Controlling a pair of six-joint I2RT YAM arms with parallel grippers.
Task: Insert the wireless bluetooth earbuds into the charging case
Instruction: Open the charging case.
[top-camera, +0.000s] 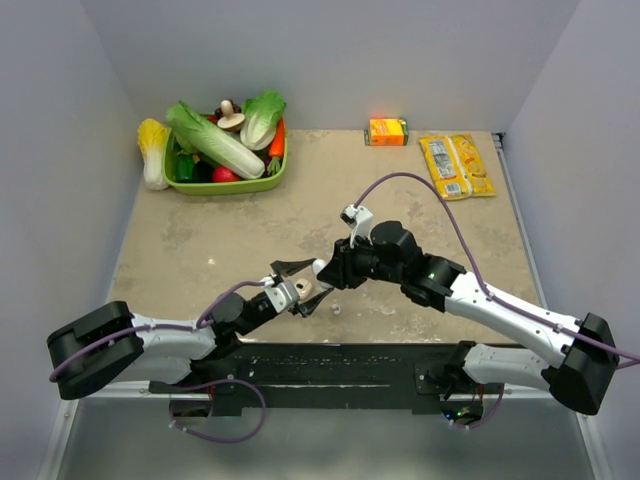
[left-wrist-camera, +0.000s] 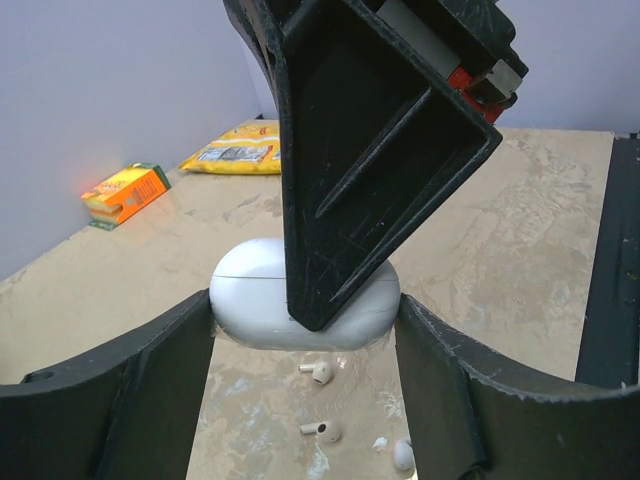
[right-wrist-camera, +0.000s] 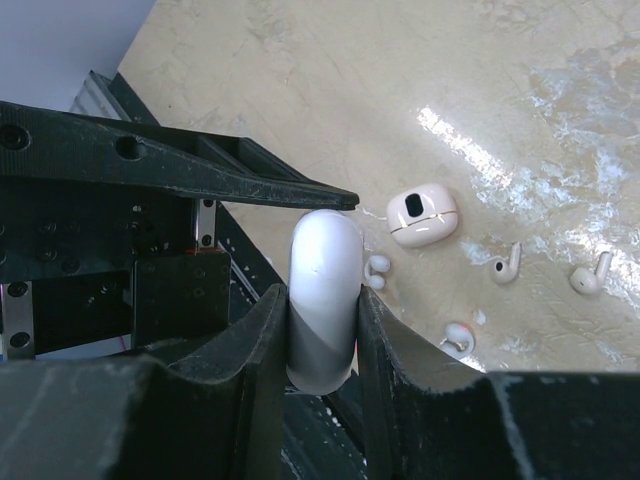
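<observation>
White glossy plastic: the charging case (left-wrist-camera: 245, 295) is held up off the table (left-wrist-camera: 520, 230), toward its near side. The lid is shut and a thin seam line shows along the shell.

Left gripper (top-camera: 298, 292): fingers set wide, spanning the case lengthwise, with each finger touching one rounded end.

Right gripper (right-wrist-camera: 323, 297): fingers narrow, pinching the case across its thin way and pressed against both flat faces. Both arms hold the one case.

Earbuds (right-wrist-camera: 505, 264): several small pale pieces lying loose on the table beneath the case, apart from one another. A pale pink oval piece (right-wrist-camera: 421, 216) with a dark window lies among them; it is a second, smaller charging case.

Step in hand (judgement): getting the case open. No earbud is seated yet.

Next move calls for one gripper to anchor the base while the other works the lid up at the seam. The shell is slick and rounded, so slipping is the risk. After that, the open case needs to rest sockets-up, leaving a gripper free to pick up earbuds.
</observation>
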